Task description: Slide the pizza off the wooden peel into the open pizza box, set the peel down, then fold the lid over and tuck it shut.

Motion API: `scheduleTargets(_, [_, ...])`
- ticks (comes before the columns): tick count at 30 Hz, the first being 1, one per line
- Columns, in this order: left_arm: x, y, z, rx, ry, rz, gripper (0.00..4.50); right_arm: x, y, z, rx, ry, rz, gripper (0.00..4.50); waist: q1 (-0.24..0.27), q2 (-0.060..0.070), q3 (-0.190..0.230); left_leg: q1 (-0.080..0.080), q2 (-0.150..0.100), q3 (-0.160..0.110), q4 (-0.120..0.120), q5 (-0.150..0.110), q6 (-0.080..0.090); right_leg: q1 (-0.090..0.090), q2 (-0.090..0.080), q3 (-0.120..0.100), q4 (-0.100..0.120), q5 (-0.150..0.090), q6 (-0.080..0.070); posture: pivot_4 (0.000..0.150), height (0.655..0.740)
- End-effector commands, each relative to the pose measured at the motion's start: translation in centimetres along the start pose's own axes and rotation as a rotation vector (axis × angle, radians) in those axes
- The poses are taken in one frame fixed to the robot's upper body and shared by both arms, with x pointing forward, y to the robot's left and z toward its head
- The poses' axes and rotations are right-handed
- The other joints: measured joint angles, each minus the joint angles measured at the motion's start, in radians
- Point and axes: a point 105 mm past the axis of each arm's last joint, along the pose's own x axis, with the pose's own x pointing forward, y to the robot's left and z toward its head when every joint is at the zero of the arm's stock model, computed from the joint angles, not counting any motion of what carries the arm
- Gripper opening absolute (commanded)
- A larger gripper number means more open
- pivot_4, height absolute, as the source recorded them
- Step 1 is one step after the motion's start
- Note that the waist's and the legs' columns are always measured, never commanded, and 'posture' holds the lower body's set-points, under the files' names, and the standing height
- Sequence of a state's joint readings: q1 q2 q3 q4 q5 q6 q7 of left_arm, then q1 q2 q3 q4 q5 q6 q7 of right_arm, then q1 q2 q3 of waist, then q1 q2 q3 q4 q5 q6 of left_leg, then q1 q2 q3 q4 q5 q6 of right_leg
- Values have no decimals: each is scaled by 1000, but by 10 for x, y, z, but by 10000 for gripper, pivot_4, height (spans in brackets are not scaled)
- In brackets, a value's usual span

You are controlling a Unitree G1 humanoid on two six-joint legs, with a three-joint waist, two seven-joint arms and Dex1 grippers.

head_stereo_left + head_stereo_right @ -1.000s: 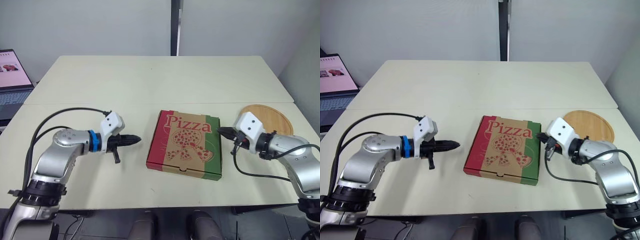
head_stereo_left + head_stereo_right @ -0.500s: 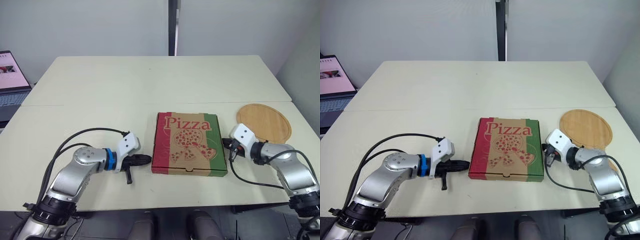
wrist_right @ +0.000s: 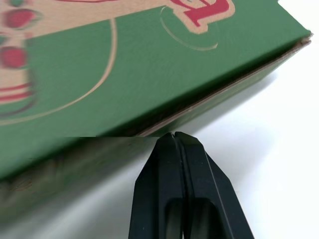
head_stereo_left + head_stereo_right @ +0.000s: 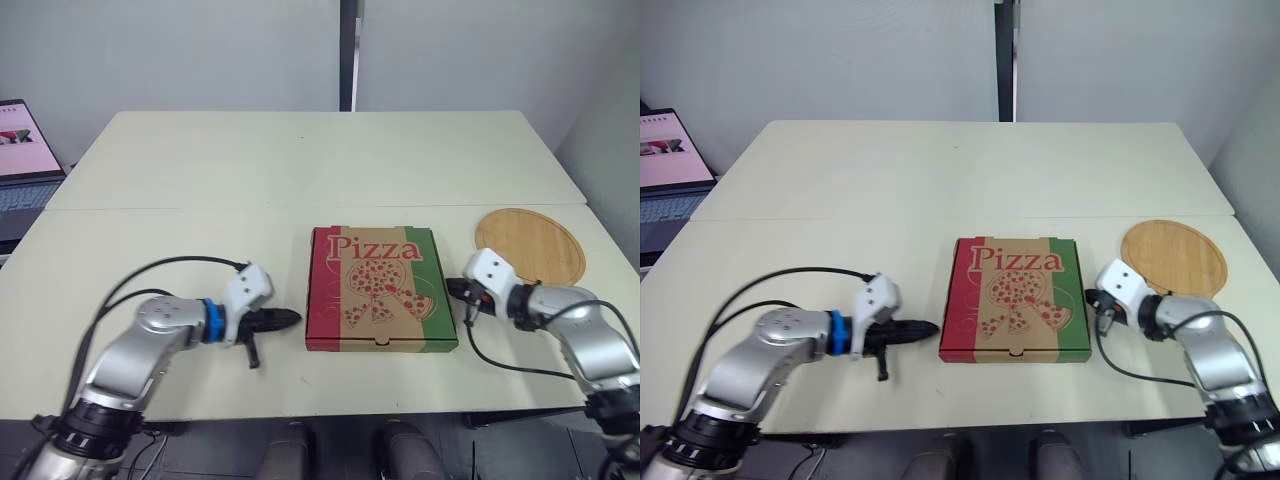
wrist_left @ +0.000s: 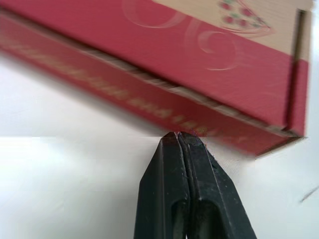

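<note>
Red and green, the shut pizza box [image 4: 380, 288] lies flat near the front edge of the desk [image 4: 300, 160], and it sits straight now, not crooked like a second ago. The left gripper [image 4: 290, 317], fingers pressed together, has come up just beside its red side. The right gripper [image 4: 452, 290], also pressed together, is just beside its green side, and the wooden peel [image 4: 528, 243] lies by the desk's right edge.

Both head eyes are looking forward and down over the table [image 4: 300, 170], sharing the pizza box [image 4: 378, 290] at lower centre. Each wrist camera is facing the box at close range: left wrist the red side, right wrist the green.
</note>
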State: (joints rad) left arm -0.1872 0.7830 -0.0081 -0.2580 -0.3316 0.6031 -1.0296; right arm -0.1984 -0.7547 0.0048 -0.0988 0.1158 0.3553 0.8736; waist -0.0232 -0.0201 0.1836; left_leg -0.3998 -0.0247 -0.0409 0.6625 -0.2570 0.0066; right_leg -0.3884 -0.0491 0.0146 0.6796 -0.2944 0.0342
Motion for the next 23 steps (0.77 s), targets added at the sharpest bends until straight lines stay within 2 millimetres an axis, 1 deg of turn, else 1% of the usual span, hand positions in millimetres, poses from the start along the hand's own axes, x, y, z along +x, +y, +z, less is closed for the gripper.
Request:
scheduleTargets(1, [-44,27,-2,-24,-7,170,0,-44,-20,11,-46,-36,-117,433,2,0,0,0,0,0,0,0,0,0,-1,0,0,0,0,1500,7400])
scheduleTargets(2, [-59,33,-7,-24,1,217,0,-57,-23,9,-53,-27,-139,433,4,0,0,0,0,0,0,0,0,0,-1,0,0,0,0,1500,7400])
scheduleTargets(3, [-68,35,-10,-19,6,242,0,-66,-24,7,-56,-21,-150,433,4,0,0,0,0,0,0,0,0,0,-1,0,-1,0,0,1500,7400])
scheduleTargets(5, [-89,40,-28,-58,36,329,0,-88,-32,-1,-92,4,-204,433,4,1,0,1,0,1,-1,0,0,0,-1,0,-1,0,0,1500,7400])
scheduleTargets(7, [-104,43,-42,-74,48,411,0,-107,-37,-10,-91,32,-229,433,5,1,0,2,0,2,-1,0,0,2,-2,0,-2,0,0,1500,7400])
scheduleTargets(10, [-125,45,-63,-89,68,534,0,-141,-44,-35,41,113,-229,433,13,0,0,2,0,2,0,0,0,2,-3,0,-2,0,0,1500,7400])
scheduleTargets(12, [-135,43,-77,-115,91,579,0,-160,-51,-51,76,171,-260,433,20,0,0,2,0,3,-1,0,0,2,-3,0,-4,0,0,1500,7400])
scheduleTargets(14, [-139,41,-85,-140,97,599,0,-171,-56,-63,93,205,-289,433,21,0,0,2,0,3,-1,0,0,3,-4,-1,-4,0,0,1500,7400])
scheduleTargets(16, [-140,41,-88,-153,88,609,0,-175,-60,-69,101,220,-306,433,21,0,0,2,0,3,-1,0,0,3,-4,-1,-5,0,-1,1500,7400])
scheduleTargets(19, [-138,40,-90,-166,85,606,0,-177,-62,-79,91,256,-302,433,21,1,0,2,0,3,-1,0,0,3,-4,-1,-4,-1,-1,1500,7400])
scheduleTargets(23, [-135,44,-85,-165,65,604,0,-178,-64,-89,81,293,-292,433,21,1,0,2,0,4,-1,0,0,3,-4,0,-4,-1,-1,1500,7400])
